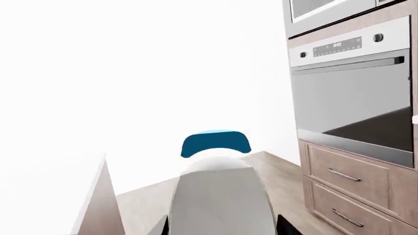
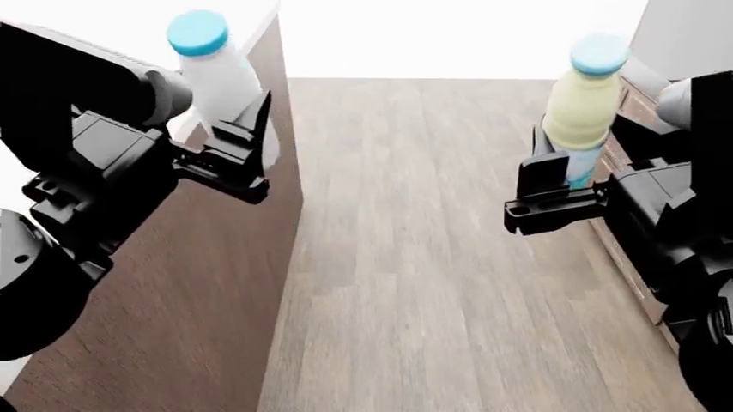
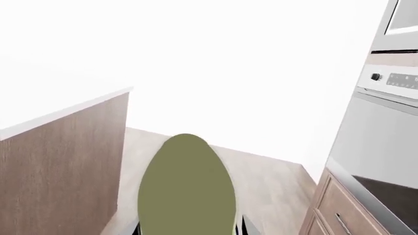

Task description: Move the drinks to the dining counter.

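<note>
Left gripper [image 2: 246,142] clamps the white bottle [image 2: 223,81] upright; right gripper [image 2: 555,184] clamps the pale-yellow bottle [image 2: 582,107] likewise. Both are probably held high to clear the counter's [image 2: 172,283] edge in transit.

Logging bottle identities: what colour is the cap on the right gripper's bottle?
Light blue, on the pale-yellow bottle; clearest in the head view.
</note>
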Tool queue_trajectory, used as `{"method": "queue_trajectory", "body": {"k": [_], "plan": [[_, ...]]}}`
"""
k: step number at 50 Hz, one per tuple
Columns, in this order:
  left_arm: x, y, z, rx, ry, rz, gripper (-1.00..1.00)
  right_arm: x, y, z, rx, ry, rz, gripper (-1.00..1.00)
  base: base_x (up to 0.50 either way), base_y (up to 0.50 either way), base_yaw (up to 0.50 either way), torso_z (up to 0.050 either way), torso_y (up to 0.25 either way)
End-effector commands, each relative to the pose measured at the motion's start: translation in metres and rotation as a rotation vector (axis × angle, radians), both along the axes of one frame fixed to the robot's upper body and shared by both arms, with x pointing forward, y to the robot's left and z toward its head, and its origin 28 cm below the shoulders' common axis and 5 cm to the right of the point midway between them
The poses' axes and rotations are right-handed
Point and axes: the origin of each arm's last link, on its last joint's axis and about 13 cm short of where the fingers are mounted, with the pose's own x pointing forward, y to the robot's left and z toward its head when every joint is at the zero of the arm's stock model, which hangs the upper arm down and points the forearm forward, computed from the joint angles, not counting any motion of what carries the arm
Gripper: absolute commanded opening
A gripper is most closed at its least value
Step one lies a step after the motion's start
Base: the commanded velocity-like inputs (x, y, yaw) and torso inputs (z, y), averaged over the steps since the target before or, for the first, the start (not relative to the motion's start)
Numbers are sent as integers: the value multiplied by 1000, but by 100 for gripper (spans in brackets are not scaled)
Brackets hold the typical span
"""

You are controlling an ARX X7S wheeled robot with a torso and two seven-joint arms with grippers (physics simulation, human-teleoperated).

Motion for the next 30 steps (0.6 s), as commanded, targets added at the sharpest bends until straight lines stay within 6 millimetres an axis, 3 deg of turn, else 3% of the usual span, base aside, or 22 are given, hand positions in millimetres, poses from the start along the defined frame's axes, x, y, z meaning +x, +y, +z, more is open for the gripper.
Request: {"method": "queue_trajectory", "body": {"k": [1, 14, 22, 30], "plan": [[-6, 7, 28, 3, -77, 42, -100, 4, 4, 23, -33, -50, -3, -100, 0, 0, 0, 0, 0], [-6, 7, 28, 3, -77, 42, -100, 4, 4, 23, -33, -50, -3, -100, 0, 0, 0, 0, 1], [-7, 8, 34, 4, -90, 52, -100, 4, 6, 33, -50, -68, -2, -100, 0, 0, 0, 1, 1], [-10, 11, 33, 3, -97, 55, -100, 5, 11, 32, -78, -69, 16, -100, -454, 343, 0, 0, 1]]}}
